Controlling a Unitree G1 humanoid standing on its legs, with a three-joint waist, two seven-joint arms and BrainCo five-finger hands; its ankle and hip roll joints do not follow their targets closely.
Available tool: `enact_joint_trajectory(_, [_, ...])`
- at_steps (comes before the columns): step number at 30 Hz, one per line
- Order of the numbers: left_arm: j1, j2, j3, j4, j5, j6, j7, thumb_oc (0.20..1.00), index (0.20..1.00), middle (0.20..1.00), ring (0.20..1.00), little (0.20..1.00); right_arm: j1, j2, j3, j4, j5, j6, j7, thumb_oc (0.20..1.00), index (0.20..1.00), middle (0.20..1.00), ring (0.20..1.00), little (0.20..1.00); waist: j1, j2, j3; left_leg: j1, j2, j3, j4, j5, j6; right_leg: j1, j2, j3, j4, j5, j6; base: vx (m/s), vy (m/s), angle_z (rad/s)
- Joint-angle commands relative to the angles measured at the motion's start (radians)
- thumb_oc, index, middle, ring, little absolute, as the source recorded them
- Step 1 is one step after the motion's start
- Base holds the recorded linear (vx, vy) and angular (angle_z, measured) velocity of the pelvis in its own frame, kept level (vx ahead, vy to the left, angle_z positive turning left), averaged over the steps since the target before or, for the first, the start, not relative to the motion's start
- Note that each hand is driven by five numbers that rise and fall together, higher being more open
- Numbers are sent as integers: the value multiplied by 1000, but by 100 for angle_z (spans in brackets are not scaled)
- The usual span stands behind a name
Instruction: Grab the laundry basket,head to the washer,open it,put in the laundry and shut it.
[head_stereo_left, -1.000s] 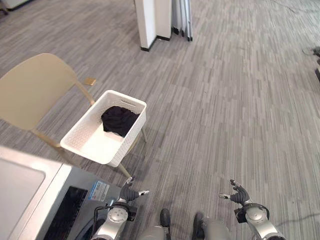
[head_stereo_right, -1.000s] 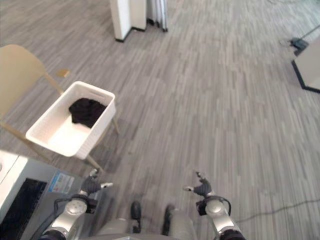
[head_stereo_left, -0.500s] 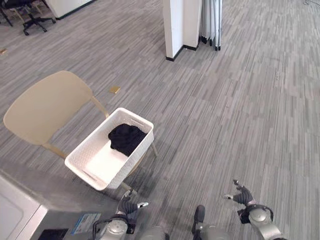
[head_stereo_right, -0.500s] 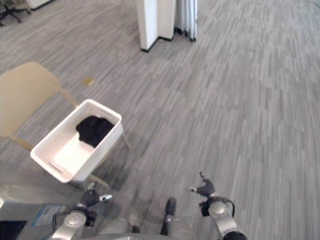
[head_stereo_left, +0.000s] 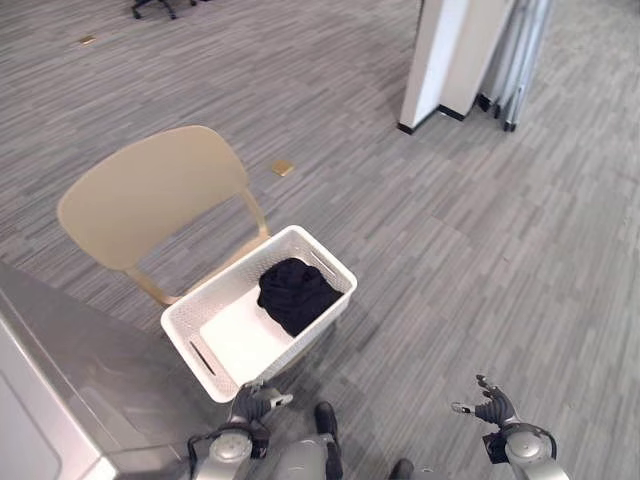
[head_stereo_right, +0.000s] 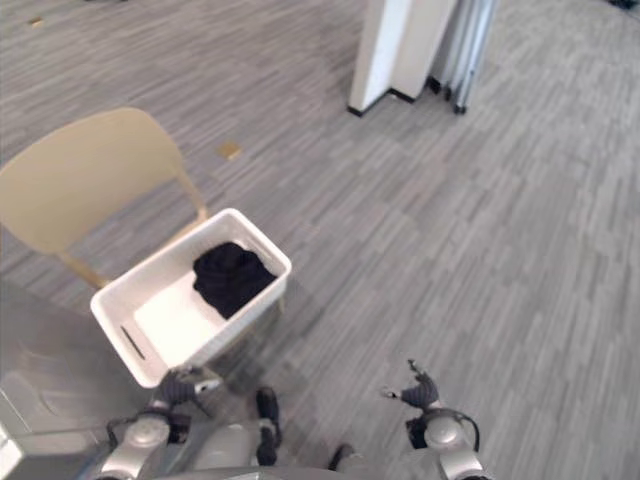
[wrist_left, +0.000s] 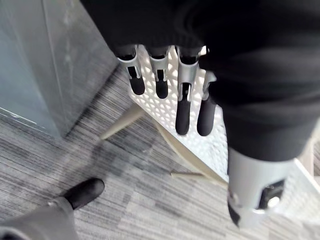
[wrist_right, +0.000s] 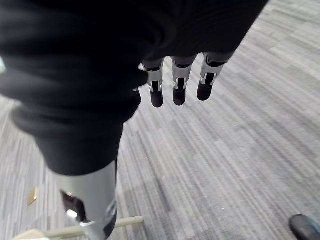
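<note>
1. 2 hands hang low in front of the robot, and neither has hold of anything: the left hand (head_stereo_left: 256, 402) shows straight, relaxed fingers (wrist_left: 182, 112) in its wrist view, and the right hand (head_stereo_left: 490, 406) has its fingers (wrist_right: 175, 90) just as loose over bare grey striped carpet (head_stereo_left: 480, 230).
2. The white perforated plastic laundry basket (head_stereo_left: 196, 325) sits on the seat of a beige moulded chair with slim wooden legs (head_stereo_left: 150, 195), with a crumpled black garment (head_stereo_left: 294, 293) lying in its far end.
3. The basket lies ahead of the left hand and just beyond its fingertips; in the left wrist view the perforated wall (wrist_left: 200, 145) shows right past the fingertips, close but, as far as I can tell, not touching.
4. Its long axis runs diagonally, from the near corner with a slot handle (head_stereo_left: 200, 357) by the left hand, away and to the robot's right.
5. The left hand is clearly the nearer; the right hand is well apart, off to the right of the basket.
6. A grey metal washer casing (head_stereo_left: 60, 380) stands at the robot's left, just beside the chair.
7. My judgement: the grab is not yet begun, and a 2-handed lift needs the right hand brought across to the far side.
</note>
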Motion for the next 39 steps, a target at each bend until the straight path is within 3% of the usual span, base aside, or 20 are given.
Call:
enact_joint_trajectory(1, [2,67,30,-77,-30,-22,18,1000,1000,1000,1000,1000,-20,-13,-22,-42,-9,-31,2,1000,1000,1000,1000,1000,37,-17,-13,32,33,-56,15,-68,-41,-112,6,90,151,-12,49,181,107,71])
enact_joint_trajectory(4, [5,74,29,-92,-25,-22,15,1000,1000,1000,1000,1000,-22,-17,-26,-66,-9,-32,2,1000,1000,1000,1000,1000,26,-10,-9,51,27,-89,-2,-59,-26,-172,30,141,174,6,31,79,27,97])
enact_joint_trajectory(6, [-6,71,8,-97,-18,-26,6,1000,1000,1000,1000,1000,-32,-34,-27,-89,-10,-36,-4,1000,1000,1000,1000,1000,-7,1,6,95,3,-200,-21,-65,-26,-254,82,267,83,19,26,216,-52,133])
enact_joint_trajectory(7, [-7,71,8,-97,-18,-26,6,1000,1000,1000,1000,1000,-33,-34,-27,-89,-10,-36,-4,1000,1000,1000,1000,1000,-8,1,4,93,3,-201,-22,-63,-26,-255,83,265,79,22,25,157,-67,118])
enact_joint_trajectory(8, [-12,69,3,-101,-19,-26,4,1000,1000,1000,1000,1000,-34,-39,-33,-98,-7,-35,-7,1000,1000,1000,1000,1000,-17,1,10,100,-7,-234,-20,-64,-26,-273,96,306,58,36,32,121,-91,145])
enact_joint_trajectory(9, [-27,62,-13,-104,-19,-28,1,1000,1000,1000,1000,1000,-32,-49,-36,-122,-10,-36,-8,1000,1000,1000,1000,1000,-34,-3,21,106,-31,-308,-13,-69,-28,-296,119,392,18,63,42,155,-130,151])
enact_joint_trajectory(12, [-36,63,-34,-113,-3,-31,-9,1000,1000,1000,1000,1000,-32,-73,-34,-175,-30,-41,1,1000,1000,1000,1000,1000,-43,-17,22,107,-59,-385,7,-81,-34,-292,135,475,-20,83,45,100,-137,140])
enact_joint_trajectory(16, [-25,65,-38,-114,3,-35,-16,1000,1000,1000,1000,1000,-58,-106,-5,-206,-65,-55,15,1000,1000,1000,1000,1000,-29,-27,7,100,-62,-433,14,-79,-46,-252,126,446,-56,86,31,66,-169,100])
enact_joint_trajectory(18, [-16,77,-35,-108,2,-41,-21,1000,1000,1000,1000,1000,-170,-218,88,-308,-163,-73,32,1000,1000,1000,1000,1000,25,-33,3,74,-43,-496,8,-60,-89,-204,131,371,-117,78,16,94,-433,75])
enact_joint_trajectory(21, [-17,80,-39,-105,3,-46,-23,1000,1000,1000,1000,1000,-206,-257,119,-324,-198,-80,30,1000,1000,1000,1000,1000,34,-34,6,45,-41,-515,7,-42,-104,-199,124,322,-132,74,12,-16,-173,127])
enact_joint_trajectory(22, [-24,85,-48,-106,1,-50,-21,1000,1000,1000,1000,1000,-253,-298,157,-338,-238,-85,27,1000,1000,1000,1000,1000,54,-31,29,9,-34,-507,25,-35,-117,-192,117,274,-132,59,8,-64,-102,97])
enact_joint_trajectory(24, [-31,87,-52,-108,1,-51,-18,1000,1000,1000,1000,1000,-279,-320,175,-338,-256,-85,21,1000,1000,1000,1000,1000,51,-31,34,-17,-29,-490,28,-23,-118,-197,108,248,-132,57,7,-58,-62,63])
enact_joint_trajectory(27, [-48,97,-51,-115,4,-56,-16,1000,1000,1000,1000,1000,-331,-375,219,-351,-316,-87,22,1000,1000,1000,1000,1000,52,-27,50,-50,22,-366,15,-8,-109,-200,94,183,-130,45,2,-30,-16,91])
enact_joint_trajectory(28, [-66,104,-54,-109,1,-58,-12,1000,1000,1000,1000,1000,-354,-390,242,-341,-335,-82,22,1000,1000,1000,1000,1000,54,-26,60,-62,54,-296,-1,5,-107,-205,89,147,-126,36,0,1,0,74])
enact_joint_trajectory(29, [-73,107,-55,-100,2,-60,-11,1000,1000,1000,1000,1000,-373,-394,262,-327,-350,-78,21,1000,1000,1000,1000,1000,57,-25,62,-64,63,-277,-14,14,-108,-210,88,132,-123,35,0,11,1,73])
enact_joint_trajectory(35, [-96,122,-66,-75,12,-71,12,1000,1000,1000,1000,1000,-457,-387,325,-251,-394,-67,-12,1000,1000,1000,1000,1000,80,-35,80,-87,63,-280,-47,38,-106,-235,83,106,-108,32,0,58,41,29])
enact_joint_trajectory(39, [-131,134,-70,-69,-26,-85,41,1000,1000,1000,1000,1000,-580,-352,397,-103,-433,-40,-59,1000,1000,1000,1000,1000,119,-37,116,-132,46,-297,-45,50,-104,-282,76,116,-90,40,2,16,64,6])
